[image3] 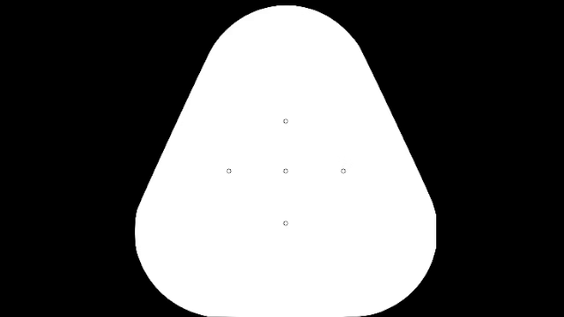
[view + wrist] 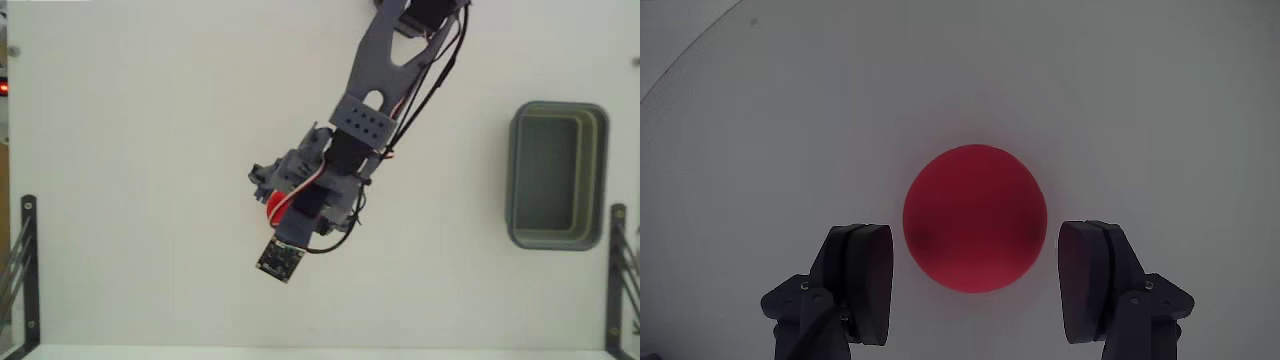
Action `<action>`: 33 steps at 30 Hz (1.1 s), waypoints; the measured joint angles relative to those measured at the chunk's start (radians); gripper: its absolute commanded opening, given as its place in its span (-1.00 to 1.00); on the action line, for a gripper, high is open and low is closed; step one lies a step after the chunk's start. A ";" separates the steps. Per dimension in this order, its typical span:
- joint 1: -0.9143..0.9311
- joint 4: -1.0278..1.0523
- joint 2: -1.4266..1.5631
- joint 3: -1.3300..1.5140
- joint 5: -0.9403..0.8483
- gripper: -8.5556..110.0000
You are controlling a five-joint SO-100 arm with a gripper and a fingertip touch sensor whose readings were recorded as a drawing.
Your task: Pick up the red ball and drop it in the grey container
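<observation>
The ball (image 2: 975, 218) lies on the white surface (image 2: 960, 70), and in the wrist view it fills the middle of the frame as a smooth, matte red sphere with a soft shadow round its edge. The hand (image 2: 977, 283) is spread: its 2 dark fingers (image 2: 862, 283) stand one on each side of the ball, and a strip of white shows between each pad and the red, a thin one on the left and a slightly wider one on the right, so neither finger touches it. The ball sits a little beyond the fingertips and between them, its lower part level with the pads. In the fixed view only a small red sliver of the ball (image 2: 277, 206) shows, left of centre, the rest covered by the grey hand (image 2: 265, 190) and by the wrist camera board (image 2: 281, 259) that hangs just below it in the picture. The arm (image 2: 375, 80) runs from the top edge, right of centre, down and to the left to that spot, with black and red cables looping along its side. The container (image 2: 515, 175) stands well apart at the right side of the fixed view, a grey-green tub with rounded corners and a stepped rim, its long side running up and down the picture. Black metal brackets (image 2: 28, 270) stand at the lower left and lower right edges of the surface (image 2: 150, 150).
</observation>
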 measured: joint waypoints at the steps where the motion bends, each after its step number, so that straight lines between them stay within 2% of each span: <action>1: 0.002 0.000 0.000 0.000 0.000 1.00; 33: 0.002 0.000 -0.028 -0.025 0.000 1.00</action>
